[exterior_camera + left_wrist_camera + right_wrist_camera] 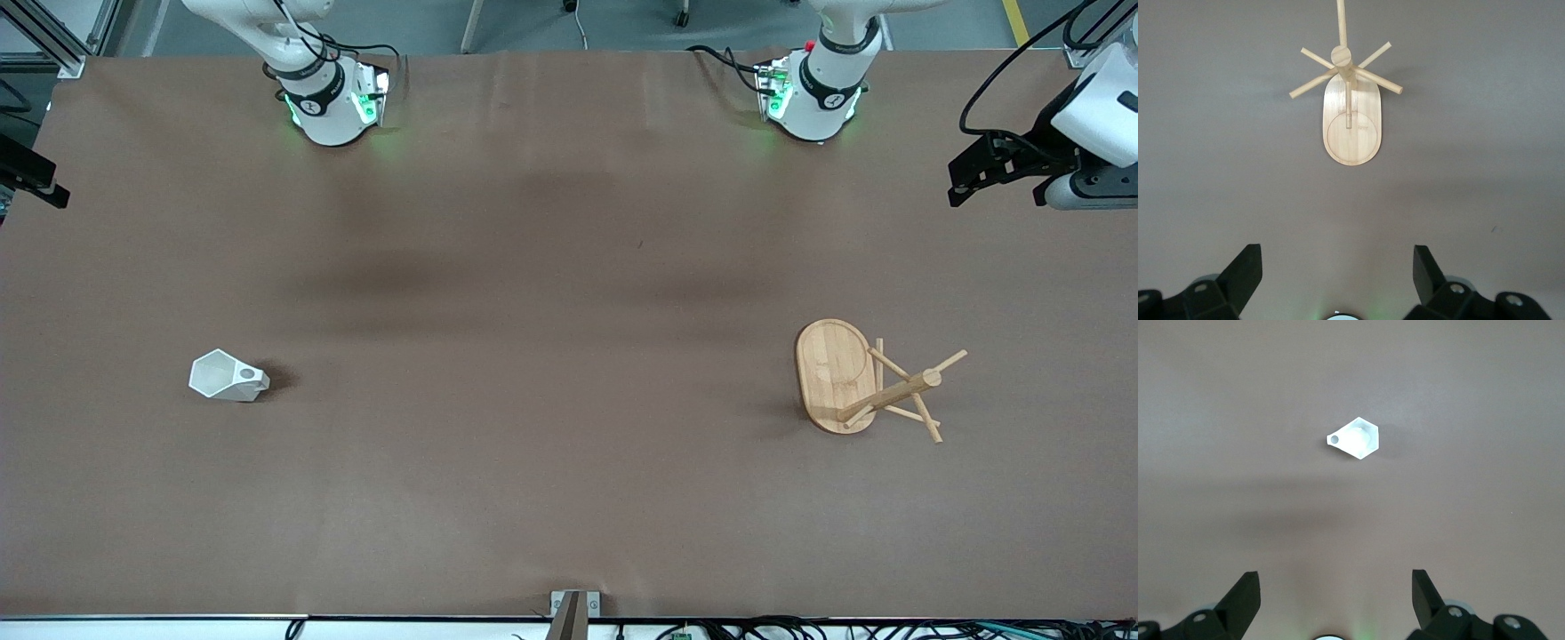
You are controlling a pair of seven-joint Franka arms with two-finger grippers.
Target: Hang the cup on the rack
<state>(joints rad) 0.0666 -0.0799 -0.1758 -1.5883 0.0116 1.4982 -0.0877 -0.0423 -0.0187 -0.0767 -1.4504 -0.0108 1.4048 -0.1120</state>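
Note:
The white faceted cup point(222, 376) rests on the brown table toward the right arm's end, its handle with the round hole pointing toward the table's middle. It also shows in the right wrist view point(1357, 438). The bamboo rack point(840, 378) stands on its oval base toward the left arm's end, pegs bare; it also shows in the left wrist view point(1351, 113). My left gripper point(1337, 257) is open and empty, high above the table and well apart from the rack; it shows at the front view's edge point(960, 185). My right gripper point(1335, 580) is open and empty, high and well apart from the cup.
The two arm bases point(333, 98) point(813, 93) stand along the table edge farthest from the front camera. A small metal bracket point(574, 609) sits at the nearest edge. Bare brown table point(551, 382) lies between cup and rack.

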